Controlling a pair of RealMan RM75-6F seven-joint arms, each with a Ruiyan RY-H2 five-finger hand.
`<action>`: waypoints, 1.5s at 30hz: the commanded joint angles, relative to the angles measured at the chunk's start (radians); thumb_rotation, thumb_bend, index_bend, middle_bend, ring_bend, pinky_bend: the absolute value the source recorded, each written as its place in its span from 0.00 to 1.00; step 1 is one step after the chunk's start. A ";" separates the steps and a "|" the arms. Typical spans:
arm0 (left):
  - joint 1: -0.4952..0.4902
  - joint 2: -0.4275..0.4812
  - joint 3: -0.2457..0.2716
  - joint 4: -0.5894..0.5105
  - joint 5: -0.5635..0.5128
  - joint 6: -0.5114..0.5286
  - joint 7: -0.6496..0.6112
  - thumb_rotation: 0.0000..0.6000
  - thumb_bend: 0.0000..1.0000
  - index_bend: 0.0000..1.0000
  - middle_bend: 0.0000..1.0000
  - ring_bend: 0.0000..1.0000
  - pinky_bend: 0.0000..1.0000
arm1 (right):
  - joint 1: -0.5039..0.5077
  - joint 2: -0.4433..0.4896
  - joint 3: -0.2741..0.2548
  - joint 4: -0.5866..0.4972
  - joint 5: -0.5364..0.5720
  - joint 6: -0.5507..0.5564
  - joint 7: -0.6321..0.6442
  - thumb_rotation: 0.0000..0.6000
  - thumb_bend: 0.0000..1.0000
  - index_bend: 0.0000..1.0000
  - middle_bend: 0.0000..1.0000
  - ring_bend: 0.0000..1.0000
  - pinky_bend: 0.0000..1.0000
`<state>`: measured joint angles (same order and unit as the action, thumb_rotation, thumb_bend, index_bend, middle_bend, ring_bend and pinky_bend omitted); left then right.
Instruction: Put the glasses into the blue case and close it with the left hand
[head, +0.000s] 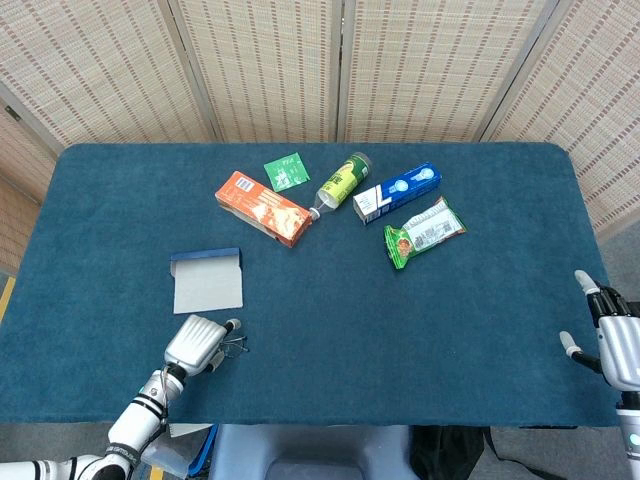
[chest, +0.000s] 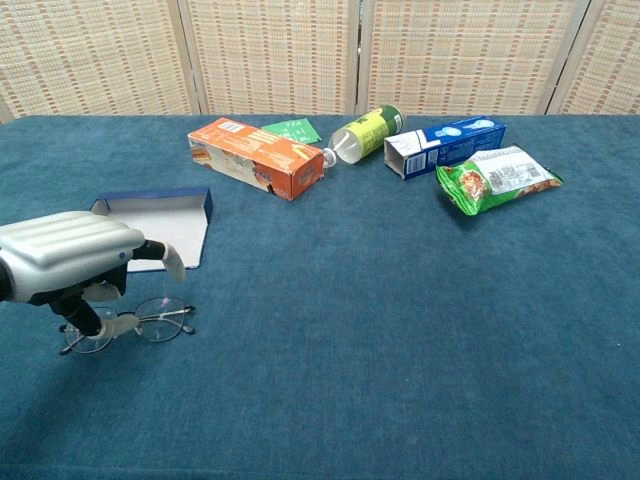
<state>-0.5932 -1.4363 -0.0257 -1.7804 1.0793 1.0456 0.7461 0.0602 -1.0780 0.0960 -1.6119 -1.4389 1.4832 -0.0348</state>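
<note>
The wire-rimmed glasses (chest: 152, 321) lie flat on the blue cloth near the front left. In the head view only a bit of the glasses (head: 236, 346) shows beside my left hand (head: 196, 342). My left hand (chest: 68, 262) hangs low over their left lens, fingers spread downward, one fingertip (chest: 112, 325) touching the frame; nothing is lifted. The blue case (chest: 185, 226) lies open just behind them, pale lining up, seen in the head view as the case (head: 207, 282). My right hand (head: 616, 342) is held open well above the table's near right edge, holding nothing.
Further back lie an orange box (head: 264, 208), a green packet (head: 286, 171), a tipped green bottle (head: 343, 180), a blue-white carton (head: 397, 192) and a green snack bag (head: 424, 232). The table's front edge (head: 330, 420) runs just below my left hand.
</note>
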 joint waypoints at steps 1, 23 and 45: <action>-0.001 -0.005 0.006 -0.003 -0.004 0.007 0.009 1.00 0.35 0.24 1.00 1.00 1.00 | 0.000 0.000 0.000 0.001 0.000 0.000 0.001 1.00 0.26 0.05 0.17 0.18 0.32; -0.008 -0.031 0.050 0.046 -0.070 0.062 0.126 1.00 0.34 0.12 1.00 1.00 1.00 | -0.007 0.004 -0.004 -0.004 0.001 0.004 0.005 1.00 0.26 0.05 0.17 0.19 0.32; -0.040 0.010 0.021 0.054 -0.161 0.053 0.112 1.00 0.34 0.32 1.00 1.00 1.00 | -0.007 0.001 -0.005 -0.006 0.006 -0.003 0.006 1.00 0.26 0.05 0.17 0.19 0.32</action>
<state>-0.6316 -1.4255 -0.0051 -1.7279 0.9173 1.0999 0.8592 0.0528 -1.0765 0.0911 -1.6183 -1.4328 1.4803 -0.0291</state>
